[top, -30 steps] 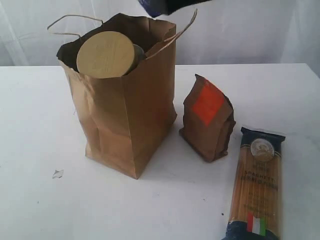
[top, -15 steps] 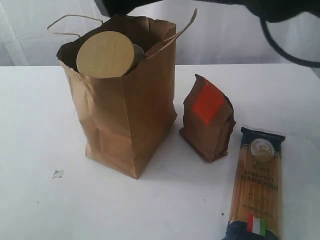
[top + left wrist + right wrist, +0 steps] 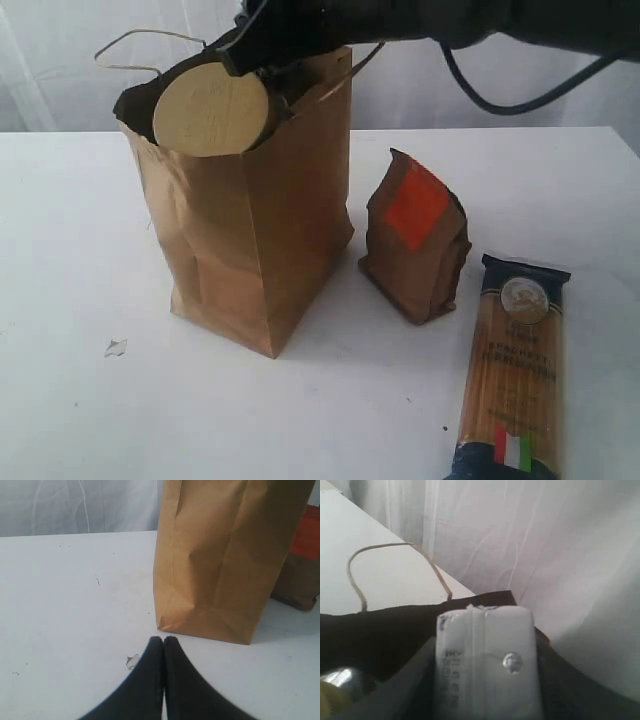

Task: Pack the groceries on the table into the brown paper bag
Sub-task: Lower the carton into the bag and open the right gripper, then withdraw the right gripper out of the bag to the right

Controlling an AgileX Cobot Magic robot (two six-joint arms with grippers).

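Right hand (image 3: 275,50) gripping carton (image 3: 485,650) (white-blue), jaws part-open — at brown paper bag (image 3: 250,230) mouth

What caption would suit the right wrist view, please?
Right gripper holding a white carton over the open brown paper bag.

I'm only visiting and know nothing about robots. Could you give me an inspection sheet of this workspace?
Surface: white table, a few dark specks.
Job's things: bag upright and open; jar lid at its mouth, silver can top inside; pouch standing right of the bag, apart from it; spaghetti pack lying flat further right; carton held over the bag's mouth.
Clutter: small scrap on the table near the bag's base.
Claws: left claw shut, empty, low over the table facing the bag; right claw gripping the carton.
Cables: black cable looping off the right arm, above the table.
Surroundings: white curtain behind.
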